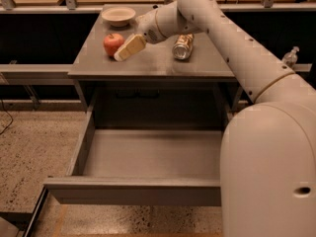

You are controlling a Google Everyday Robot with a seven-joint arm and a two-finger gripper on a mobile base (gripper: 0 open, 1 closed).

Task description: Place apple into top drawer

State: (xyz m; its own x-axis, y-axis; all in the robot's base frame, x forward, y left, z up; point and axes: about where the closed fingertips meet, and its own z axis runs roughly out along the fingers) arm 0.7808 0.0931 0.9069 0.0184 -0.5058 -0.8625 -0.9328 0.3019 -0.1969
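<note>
While the top drawer (148,154) gapes open under the desk (158,63)'s front edge, a bowl (118,16) sits back-left, a can (182,47) lies mid-desk, and the apple (113,43) rests near the left edge, my gripper (129,47) just right of it, its fingers spread wide.

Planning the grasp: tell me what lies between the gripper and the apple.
Nothing: in the camera view the gripper hangs close beside the apple over the cabinet top, with no object between them.
</note>
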